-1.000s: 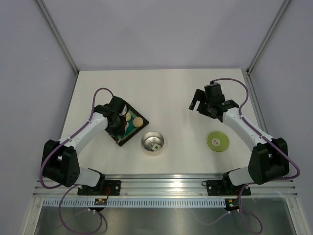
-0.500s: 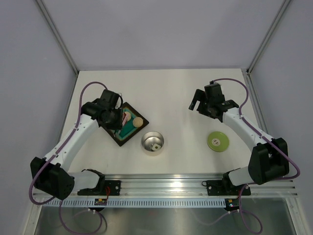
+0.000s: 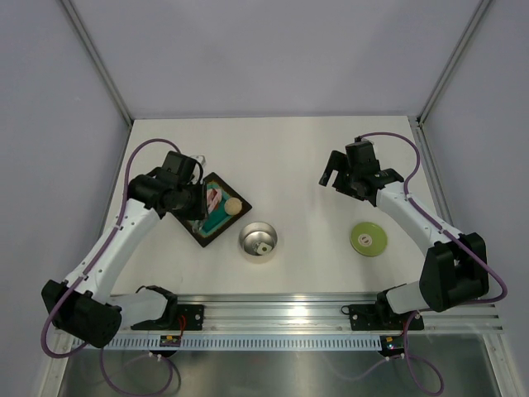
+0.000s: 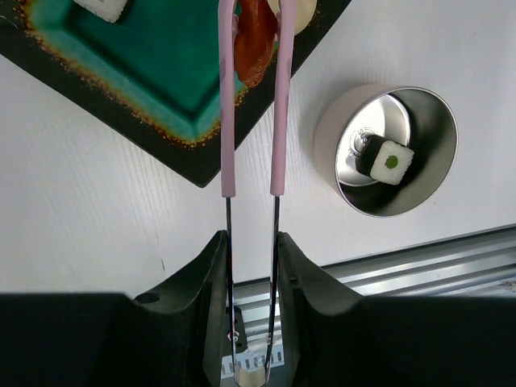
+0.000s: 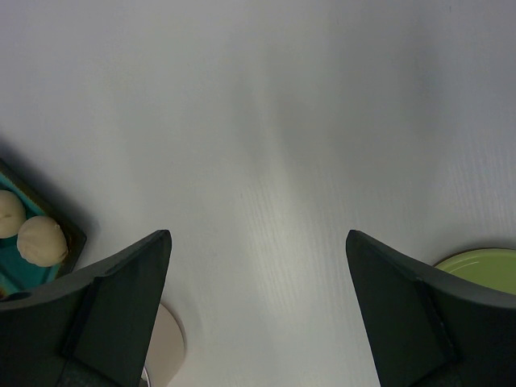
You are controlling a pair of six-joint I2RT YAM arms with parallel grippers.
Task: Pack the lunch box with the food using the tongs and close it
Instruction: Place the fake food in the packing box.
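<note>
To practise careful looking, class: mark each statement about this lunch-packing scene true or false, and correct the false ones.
1. The tongs pinch a red-orange piece above the tray. True.
2. The steel bowl is empty. False: one white cube with a green spot lies in it.
3. The green lid covers the bowl. False: it lies on the table, apart from the bowl, to its right.
4. The right arm's fingers stand wide apart with nothing between them. True.
5. The left arm's fingers hold the tongs. True.
</note>
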